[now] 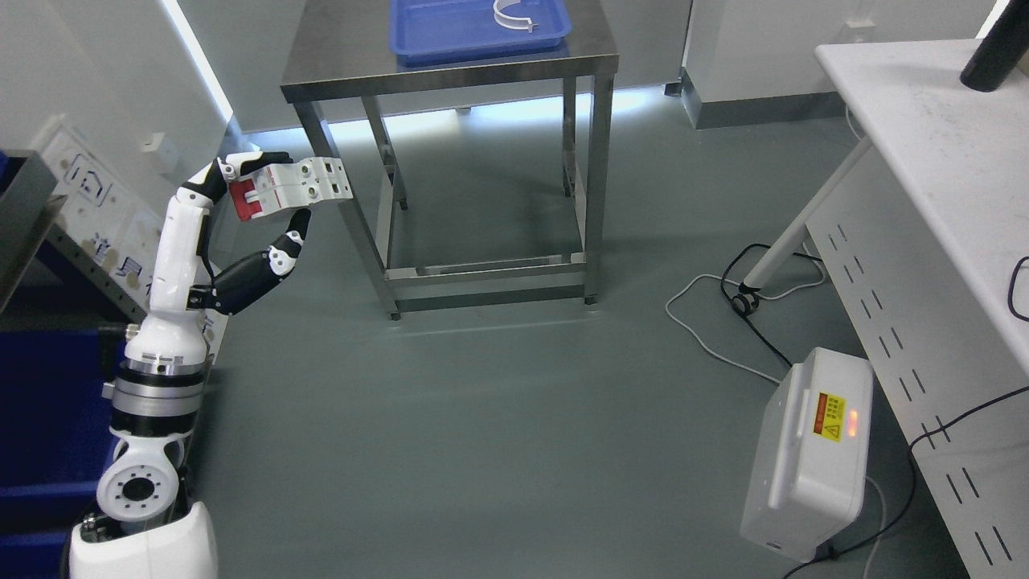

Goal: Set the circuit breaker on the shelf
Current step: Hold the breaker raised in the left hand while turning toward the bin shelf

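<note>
Breaker [293, 188] gripped by left hand [241, 217]
It was pinched between upper fingers [241, 167] and thumb [291, 233], raised beside the table [338, 56] leg

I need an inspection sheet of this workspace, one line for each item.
Surface: steel table carries a blue tray.
Job's things: breaker, white and red, held in the air; shelf at the left edge.
Clutter: white part in the tray; white box on the floor.
Grippers: left hand grasps the breaker; right not in view.
Cables: cables on the floor.
Surroundings: white desk at right.
</note>
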